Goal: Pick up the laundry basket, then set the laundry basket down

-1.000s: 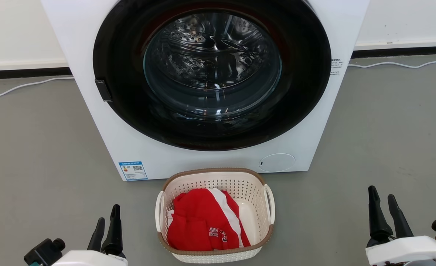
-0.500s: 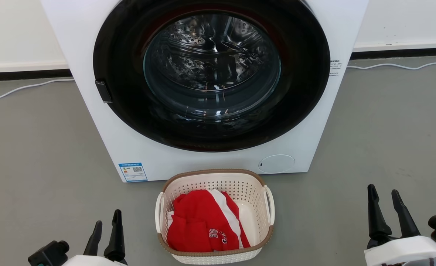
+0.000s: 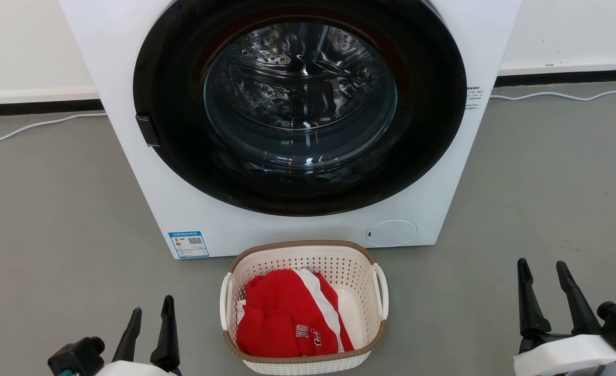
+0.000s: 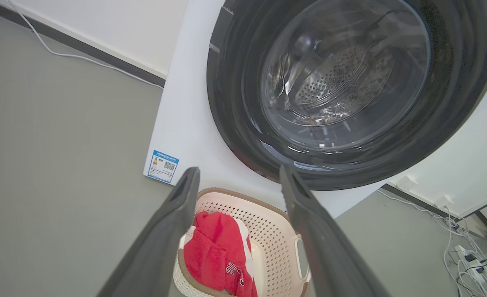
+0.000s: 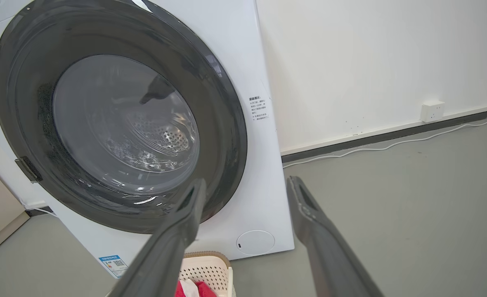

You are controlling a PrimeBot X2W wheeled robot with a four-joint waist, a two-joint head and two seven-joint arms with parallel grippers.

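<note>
I'm reading my left gripper (image 3: 152, 304) as parted: its two dark fingers are standing apart with nothing between them, and the left wrist view is looking through that gap down onto the basket. My right gripper (image 3: 541, 261) is spread just as wide and is likewise empty. Both are hanging out in front of the washer (image 3: 287, 232), farther from it than the basket is. The left one is sitting roughly off the washer's label (image 3: 188, 243) corner, and the right one is out past the washer's opposite front corner.

The laundry basket (image 3: 308, 259) is sitting on the grey floor (image 3: 52, 235) right in front of the washer, below the bottom of its round door (image 3: 300, 104) and about centred on it. I cannot tell whether its back rim is touching the washer's front panel. A red garment (image 3: 282, 313) with a white stripe is lying inside.

I'm judging this as the approach before the pick-up, since neither gripper is touching the basket and it is resting flat. Next I'm expecting to bring both arms in toward the washer's centre line and down, one to the left handle (image 3: 224, 300) and one to the right handle (image 3: 382, 290). The closing calls for fingers straddling each white loop, and the lift for both sides rising together, so the basket is not tipping or scraping the washer's front.
</note>
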